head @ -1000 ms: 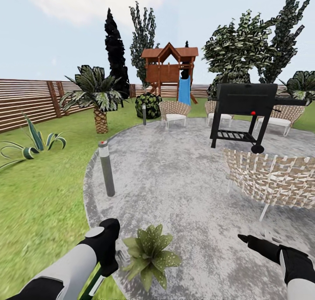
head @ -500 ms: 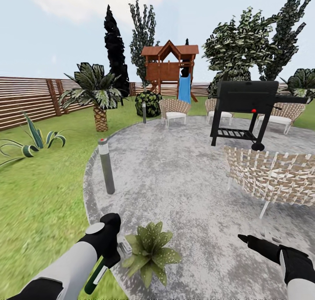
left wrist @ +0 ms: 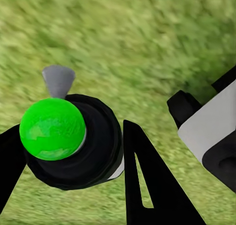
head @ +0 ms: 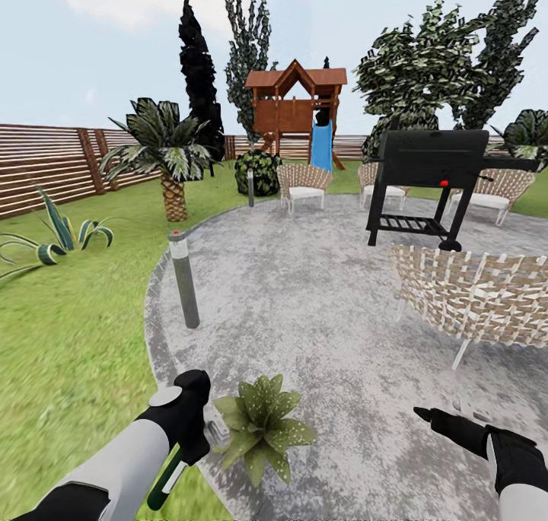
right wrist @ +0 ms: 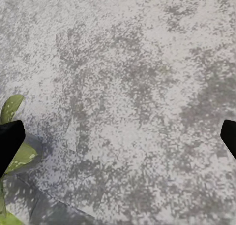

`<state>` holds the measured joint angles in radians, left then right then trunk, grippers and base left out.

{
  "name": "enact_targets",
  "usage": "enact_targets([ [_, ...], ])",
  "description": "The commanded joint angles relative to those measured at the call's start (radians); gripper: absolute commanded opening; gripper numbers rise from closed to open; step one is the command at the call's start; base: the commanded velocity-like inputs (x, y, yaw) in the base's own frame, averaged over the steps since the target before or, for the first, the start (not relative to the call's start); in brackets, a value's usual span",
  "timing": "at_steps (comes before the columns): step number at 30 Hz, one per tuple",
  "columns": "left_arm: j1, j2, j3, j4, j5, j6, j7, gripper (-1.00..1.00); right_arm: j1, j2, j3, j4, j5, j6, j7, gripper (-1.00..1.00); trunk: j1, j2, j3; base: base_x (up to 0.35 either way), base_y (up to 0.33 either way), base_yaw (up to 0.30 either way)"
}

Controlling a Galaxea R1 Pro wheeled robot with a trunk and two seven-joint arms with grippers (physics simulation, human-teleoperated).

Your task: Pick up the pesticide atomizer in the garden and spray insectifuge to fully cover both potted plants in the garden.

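Clamped in the black left gripper (head: 199, 434): the slender dark-green pesticide atomizer with its white stripe (head: 169, 481), long axis tilted, visible lower end slanting down toward the robot over the green lawn (head: 68, 338), upper end hidden inside the hand. Seen end-on from the left wrist as a round bright-green face in a dark ring (left wrist: 53, 129), pinched between the two dark fingers (left wrist: 147, 180). Just beside that gripper, toward the robot's right, on the edge of the round grey stone patio (head: 320, 300): a low white-speckled rosette of pointed green leaves (head: 262, 428), clearly the nearer target for this arm. Nozzle direction impossible to tell. Black right gripper (head: 426, 414) held well apart over bare stone, fingertips spread wide at the wrist view's edges, nothing between them, leaf tips (right wrist: 12, 112) at one side.
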<state>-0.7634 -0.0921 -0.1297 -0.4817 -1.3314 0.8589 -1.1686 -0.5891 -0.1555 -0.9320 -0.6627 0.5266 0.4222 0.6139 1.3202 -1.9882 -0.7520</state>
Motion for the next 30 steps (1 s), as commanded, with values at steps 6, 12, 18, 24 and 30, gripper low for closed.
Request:
enact_targets([
  [6, 0.000, 0.000, -0.002, -0.002, -0.008, 0.006, -0.009, -1.00, -0.001, 0.001, -0.005, -0.002, 0.009, 0.003, 0.009, 1.00, 0.023, -0.043, -0.029, 0.000, 0.000, 0.000],
  [12, 0.000, 0.000, -0.002, -0.002, -0.008, 0.006, -0.008, -1.00, -0.001, 0.001, -0.005, -0.002, 0.009, 0.003, 0.008, 1.00, 0.046, -0.085, -0.056, 0.000, 0.000, 0.000],
  [18, 0.000, 0.000, -0.002, -0.002, -0.008, 0.006, -0.008, -1.00, -0.001, -0.001, -0.006, -0.002, 0.009, 0.003, 0.008, 1.00, 0.069, -0.127, -0.077, 0.000, 0.000, 0.000],
  [24, 0.000, -0.004, -0.001, -0.009, -0.008, 0.005, -0.007, -1.00, -0.001, -0.004, -0.007, -0.002, 0.009, 0.003, 0.006, 1.00, 0.084, -0.155, -0.092, 0.000, 0.000, 0.000],
  [30, 0.000, -0.006, -0.002, -0.077, -0.008, 0.006, -0.009, -1.00, -0.001, -0.004, -0.007, -0.002, 0.009, 0.003, 0.006, 1.00, 0.084, -0.155, -0.099, 0.000, 0.000, 0.000],
])
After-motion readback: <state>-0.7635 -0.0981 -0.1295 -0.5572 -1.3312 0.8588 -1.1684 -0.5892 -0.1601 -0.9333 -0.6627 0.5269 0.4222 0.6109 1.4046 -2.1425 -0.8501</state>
